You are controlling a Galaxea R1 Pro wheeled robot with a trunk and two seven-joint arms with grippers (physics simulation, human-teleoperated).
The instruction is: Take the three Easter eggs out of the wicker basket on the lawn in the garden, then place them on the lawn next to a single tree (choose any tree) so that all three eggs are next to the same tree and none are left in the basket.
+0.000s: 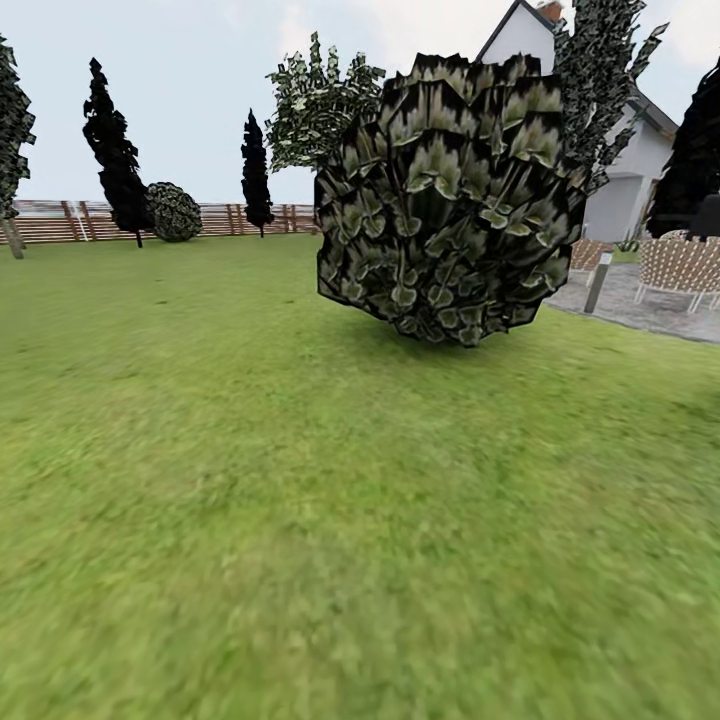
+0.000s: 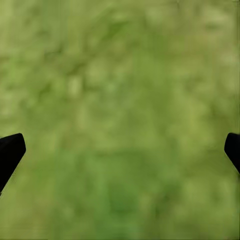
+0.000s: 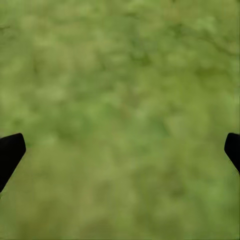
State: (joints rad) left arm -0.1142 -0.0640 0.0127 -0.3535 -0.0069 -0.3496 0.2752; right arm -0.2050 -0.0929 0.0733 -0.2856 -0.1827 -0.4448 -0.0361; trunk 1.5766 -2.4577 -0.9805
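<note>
Head view: broad lawn (image 1: 250,480), mottled green, runs from the near edge out to a brown slat fence (image 1: 215,218) at its far edge. A large round shrub (image 1: 450,200) with dark, pale-veined leaves sits on the grass right of centre, casting shade beneath it. Behind it, a paler leafy bush (image 1: 315,100). Two narrow dark cypresses (image 1: 115,150) stand before the fence toward the lawn's far left, with a smaller round shrub (image 1: 175,212) between them. At the far left edge, a slim grey trunk (image 1: 12,238) leans at the fence line; crown mostly cut off. White house (image 1: 625,150) at far right behind foliage; grey paved patio (image 1: 650,305) below it, bordering the lawn's right edge, with lattice-backed white chairs (image 1: 680,268) and a short post (image 1: 598,282). Left wrist view: blurred grass; the left tool (image 2: 120,152) spread wide, black fingertips (image 2: 10,152) at opposite sides of the picture, nothing between them. Right wrist view: same, more grass; the right tool (image 3: 120,152) spread wide, fingertips (image 3: 10,152) far apart, holding nothing. Eggs and basket: whereabouts cannot be told from these views.
</note>
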